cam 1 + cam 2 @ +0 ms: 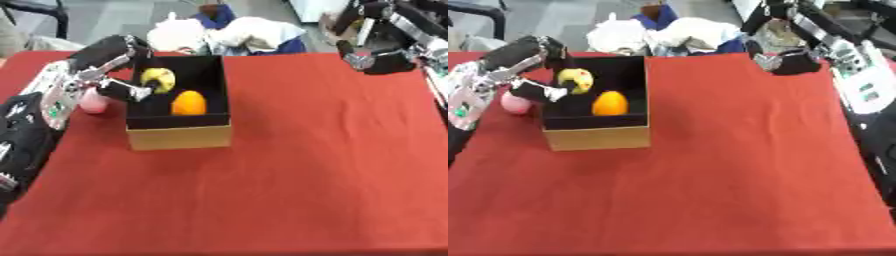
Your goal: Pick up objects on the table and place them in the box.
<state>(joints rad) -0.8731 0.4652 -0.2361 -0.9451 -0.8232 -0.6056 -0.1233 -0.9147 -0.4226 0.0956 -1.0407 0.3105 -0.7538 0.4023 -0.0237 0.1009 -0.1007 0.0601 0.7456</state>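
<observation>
I see my left hand (118, 75) at the box (179, 136), fingers curled round a yellow fruit (158, 78) over its interior; an orange (188, 103) lies beside it (inside). Right hand (785, 60): fingers unreadable.

The pink object (92, 104) beside the box (179, 137) is half hidden by the left hand (118, 70), and its kind cannot be told. The yellow item (158, 78) is blurred. The right hand (789, 62) is seen, but its fingers cannot be made out.
</observation>
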